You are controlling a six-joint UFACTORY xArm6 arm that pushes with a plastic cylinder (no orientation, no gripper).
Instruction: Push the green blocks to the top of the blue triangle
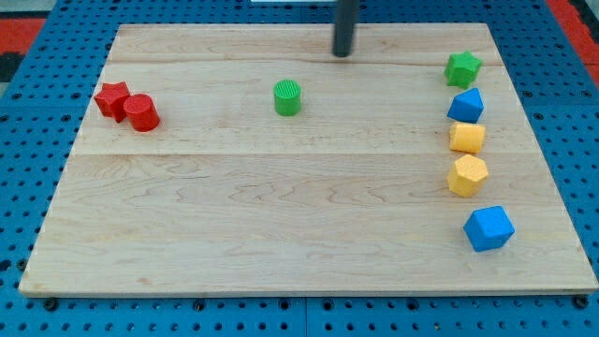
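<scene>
A green cylinder (287,97) stands left of the board's middle near the view's top. A green star (462,67) lies at the view's upper right. Just below it, touching or nearly so, is a blue triangle-like block (466,106). My tip (343,53) is near the view's top edge, up and to the right of the green cylinder and well left of the green star, touching no block.
Two yellow blocks (466,138) (467,175) sit in a column below the blue triangle, and a blue cube below them. A red star (112,98) and a red cylinder (142,113) touch at the view's left. The wooden board (281,225) lies on blue pegboard.
</scene>
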